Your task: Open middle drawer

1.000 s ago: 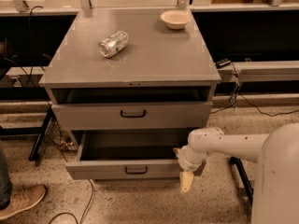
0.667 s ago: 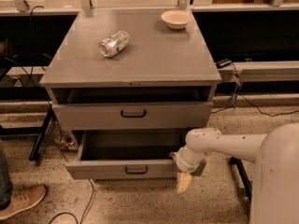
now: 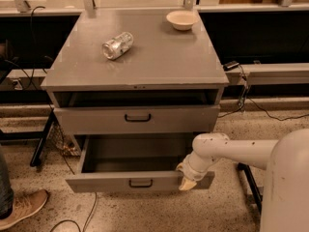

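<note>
While middle drawer (image 3: 104, 183) stands open | end effector (image 3: 186, 183) at its front

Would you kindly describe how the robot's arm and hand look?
The arm is a smooth, rounded off-white tube with small dark specks, widening into a bulky pale shell toward the picture's right edge. The hand, at the right end of the pulled-out bottom drawer, is cream-yellow and tapered. No cables or markings show on them.
</note>
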Tool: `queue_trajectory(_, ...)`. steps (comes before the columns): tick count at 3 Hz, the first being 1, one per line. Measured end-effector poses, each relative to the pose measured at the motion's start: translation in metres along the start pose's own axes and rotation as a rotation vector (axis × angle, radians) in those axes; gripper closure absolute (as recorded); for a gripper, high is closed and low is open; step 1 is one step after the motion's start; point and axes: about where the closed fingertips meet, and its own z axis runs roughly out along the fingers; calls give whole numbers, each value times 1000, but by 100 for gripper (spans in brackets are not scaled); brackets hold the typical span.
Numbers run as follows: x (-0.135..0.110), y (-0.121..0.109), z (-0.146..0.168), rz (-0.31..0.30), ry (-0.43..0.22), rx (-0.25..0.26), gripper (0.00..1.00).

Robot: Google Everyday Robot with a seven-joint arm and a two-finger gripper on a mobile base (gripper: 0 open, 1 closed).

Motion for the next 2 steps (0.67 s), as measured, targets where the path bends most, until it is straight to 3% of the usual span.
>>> queue_trajectory(1, 8, 27, -12, 48, 19, -9, 94)
queue_trajectory(2, 8, 27, -12, 48, 19, -9, 100)
